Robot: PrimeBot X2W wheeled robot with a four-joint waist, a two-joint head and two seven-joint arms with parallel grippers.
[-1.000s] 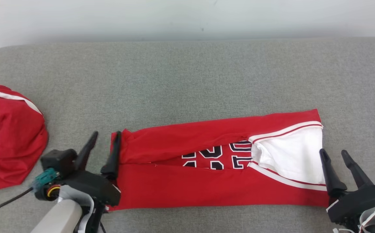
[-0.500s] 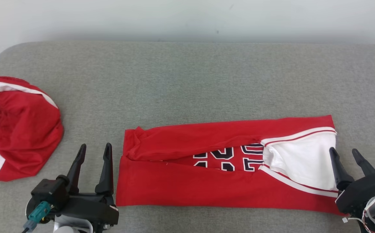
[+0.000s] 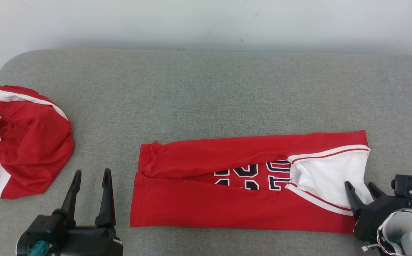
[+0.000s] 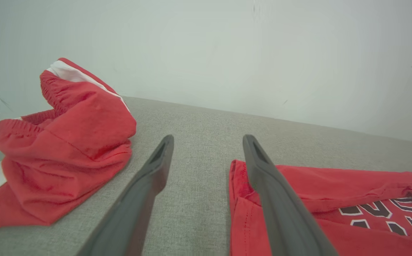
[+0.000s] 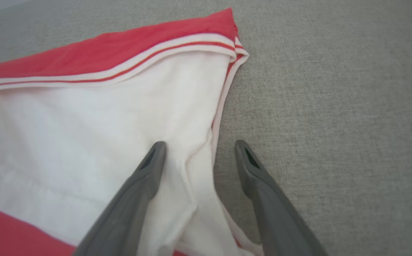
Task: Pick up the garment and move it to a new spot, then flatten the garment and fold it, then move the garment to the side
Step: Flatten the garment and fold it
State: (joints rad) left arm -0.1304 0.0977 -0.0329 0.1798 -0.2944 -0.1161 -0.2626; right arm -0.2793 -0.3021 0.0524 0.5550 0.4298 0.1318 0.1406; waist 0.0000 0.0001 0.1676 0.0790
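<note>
A long red jersey-knit garment (image 3: 206, 206), folded lengthwise into a flat band with black-and-white numerals showing in the gap between its two folded-in edges and a white panel at its right end, lies across the near half of a grey woven fabric surface (image 3: 206, 99). The left gripper (image 3: 92, 171) stands with its two dark fingers spread apart and nothing between them, over bare grey cloth just beside the garment's left short edge and not touching it. In the left wrist view its right-hand finger crosses in front of that edge's far corner. The right gripper (image 3: 359, 184) is likewise released and empty, at the garment's right end near the front corner. In the right wrist view one finger lies over the white panel (image 5: 103, 135), the other over the grey surface, and the panel's trimmed edge runs between them; whether either finger touches the cloth cannot be told. A second, crumpled red garment with white stripes and a gathered waistband (image 3: 31, 142) sits well apart at the far left of the surface, beyond the left gripper. A pale wall (image 3: 206, 21) rises behind.
</note>
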